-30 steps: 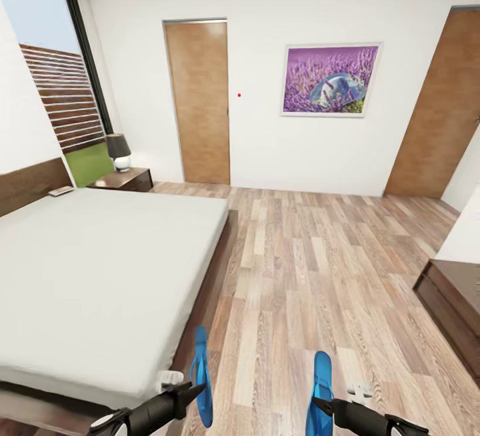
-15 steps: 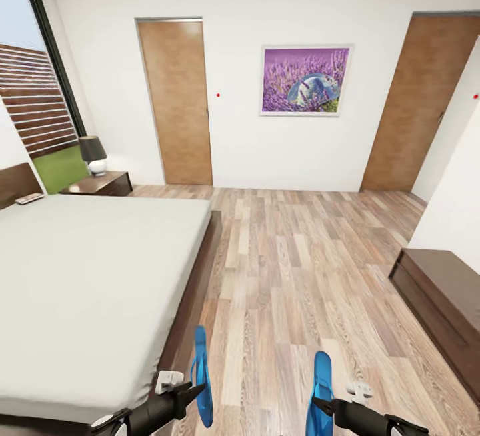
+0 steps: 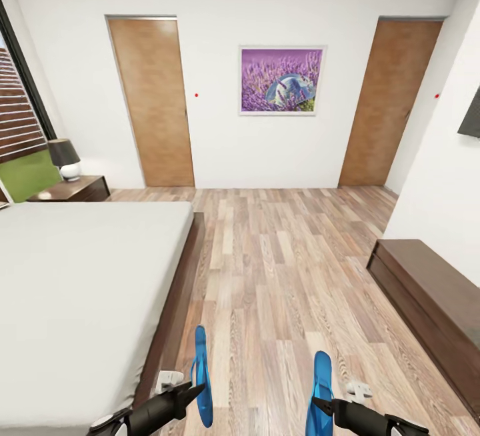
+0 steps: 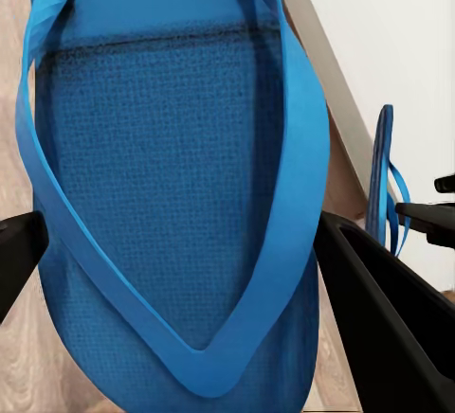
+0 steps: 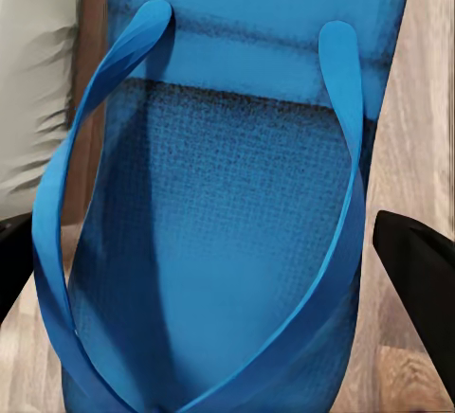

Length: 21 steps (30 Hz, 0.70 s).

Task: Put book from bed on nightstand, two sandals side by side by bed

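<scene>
Two bright blue sandals hang above the wood floor at the bottom of the head view, each held on edge. My left gripper [image 3: 195, 391] is shut on the left sandal [image 3: 202, 373], close to the bed [image 3: 80, 289] frame's corner. My right gripper [image 3: 319, 405] is shut on the right sandal [image 3: 321, 383]. In the left wrist view the sandal [image 4: 171, 195] sits between black fingers [image 4: 389, 328], with the other sandal [image 4: 383, 181] beyond. In the right wrist view the sandal [image 5: 227, 242] sits beside a black finger [image 5: 422, 266]. A nightstand [image 3: 70, 189] stands past the bed. The book is almost out of view, at the left edge of the head view.
A dark-shaded lamp [image 3: 65, 158] stands on the nightstand. A long dark bench [image 3: 427, 289] runs along the right wall under a dark screen [image 3: 471, 113]. Two brown doors [image 3: 153, 103] [image 3: 387, 103] flank a lavender picture [image 3: 281, 81]. Open plank floor [image 3: 280, 269] lies between bed and bench.
The whole head view has swung to the right: bed, window and nightstand slid left, and the bench and right door came further in. Both arms and sandals keep their place in the picture.
</scene>
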Tool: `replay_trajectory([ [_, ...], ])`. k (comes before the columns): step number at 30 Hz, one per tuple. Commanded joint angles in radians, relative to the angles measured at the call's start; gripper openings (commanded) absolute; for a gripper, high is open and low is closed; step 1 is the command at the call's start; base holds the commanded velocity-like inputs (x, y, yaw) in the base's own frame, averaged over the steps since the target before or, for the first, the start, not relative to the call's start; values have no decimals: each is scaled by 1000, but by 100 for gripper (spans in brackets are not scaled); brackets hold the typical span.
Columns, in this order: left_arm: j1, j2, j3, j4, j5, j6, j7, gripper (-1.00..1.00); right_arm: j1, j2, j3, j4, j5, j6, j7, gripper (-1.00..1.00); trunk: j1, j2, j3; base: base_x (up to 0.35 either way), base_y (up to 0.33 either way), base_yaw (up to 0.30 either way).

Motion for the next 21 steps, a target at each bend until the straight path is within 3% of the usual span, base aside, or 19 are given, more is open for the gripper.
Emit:
replay_trajectory([
  [1,0,1,-5,-1,11,9,-1,-100,-1,-1,5,-1,-11,9,2,-100,0,-1,-1,0,0,-202],
  [21,0,1,-5,-1,11,9,0,-100,-1,-1,5,-1,-11,9,1,-100,0,-1,-1,0,0,-201],
])
